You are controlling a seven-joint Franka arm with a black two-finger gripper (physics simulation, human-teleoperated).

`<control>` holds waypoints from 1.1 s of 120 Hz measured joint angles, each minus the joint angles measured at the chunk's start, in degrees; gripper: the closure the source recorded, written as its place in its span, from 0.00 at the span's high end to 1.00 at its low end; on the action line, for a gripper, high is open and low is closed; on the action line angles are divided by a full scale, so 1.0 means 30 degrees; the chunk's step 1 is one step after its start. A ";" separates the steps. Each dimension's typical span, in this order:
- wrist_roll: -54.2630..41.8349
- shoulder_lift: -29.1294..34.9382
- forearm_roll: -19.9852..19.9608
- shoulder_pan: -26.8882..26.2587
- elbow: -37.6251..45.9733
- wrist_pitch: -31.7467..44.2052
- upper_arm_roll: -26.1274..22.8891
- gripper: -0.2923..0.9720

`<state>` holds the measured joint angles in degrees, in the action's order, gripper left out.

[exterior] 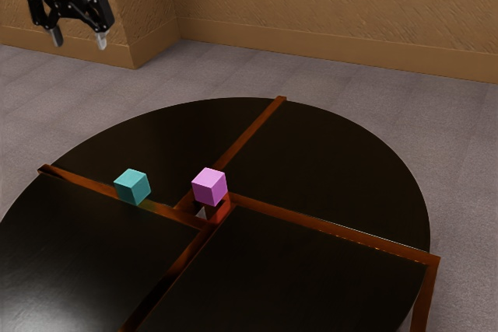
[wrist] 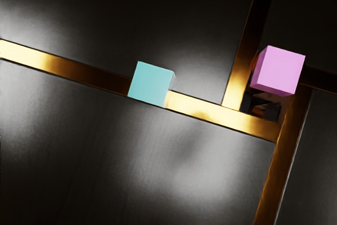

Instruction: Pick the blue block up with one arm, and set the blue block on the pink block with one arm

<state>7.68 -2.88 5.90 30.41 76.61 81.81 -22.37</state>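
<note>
Exterior view, starting at its left: the black two-finger gripper hangs high off the ten o'clock edge of the round dark table, fingers spread wide and holding nothing. Well apart from it, the small light blue block sits on a reddish-brown wooden strip (one arm of a cross dividing the tabletop). At its three o'clock, near but not touching, the pink block rests at the crossing. Wrist view shows the blue block on the strip, the pink block apart from it.
</note>
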 joint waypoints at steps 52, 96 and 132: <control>-0.2495 0.1612 0.0119 -0.5279 0.9803 0.6291 0.1878 0.77; -0.9115 -0.1027 0.0515 -0.0437 1.2821 1.3619 0.3237 0.77; -1.2281 -0.3803 0.0485 -0.2126 1.1615 1.5914 0.3475 0.77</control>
<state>-29.17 -14.29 7.36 24.03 111.45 129.55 -11.94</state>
